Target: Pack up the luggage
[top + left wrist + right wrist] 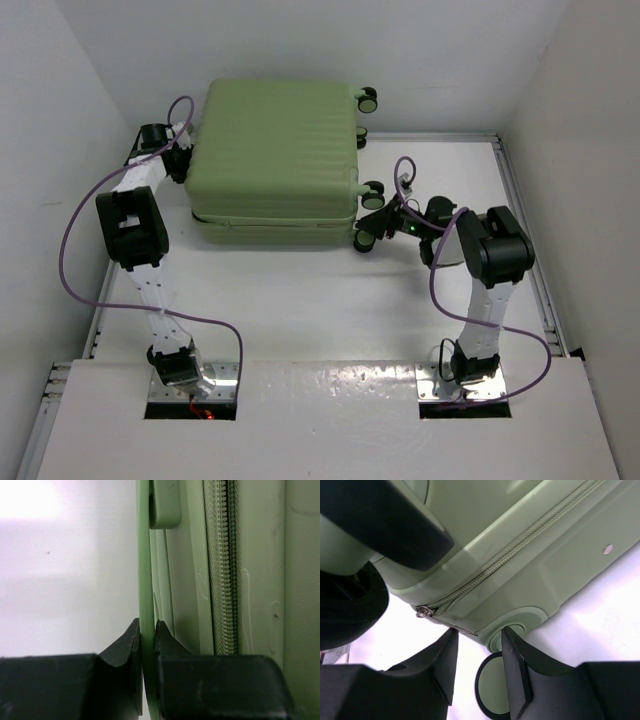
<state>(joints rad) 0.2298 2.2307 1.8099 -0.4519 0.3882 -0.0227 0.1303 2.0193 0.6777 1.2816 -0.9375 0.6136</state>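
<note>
The luggage [272, 150], a pale-green ribbed suitcase, lies flat and closed at the back middle of the table. My left gripper [182, 160] is at its left side. In the left wrist view this left gripper [148, 625] is shut on a thin green handle strip [145, 555] of the luggage, beside the zipper [223, 565]. My right gripper [372, 228] is at the front right corner. In the right wrist view the right gripper [480, 632] is open, with the metal zipper pull [424, 611] just above its left fingertip [449, 645] and a caster wheel [492, 690] below the gap.
Black-rimmed caster wheels [368, 98] stick out along the luggage's right side. White walls close in the left, back and right. A metal rail [522, 230] runs along the table's right edge. White table surface [300, 300] lies between the luggage and the arm bases.
</note>
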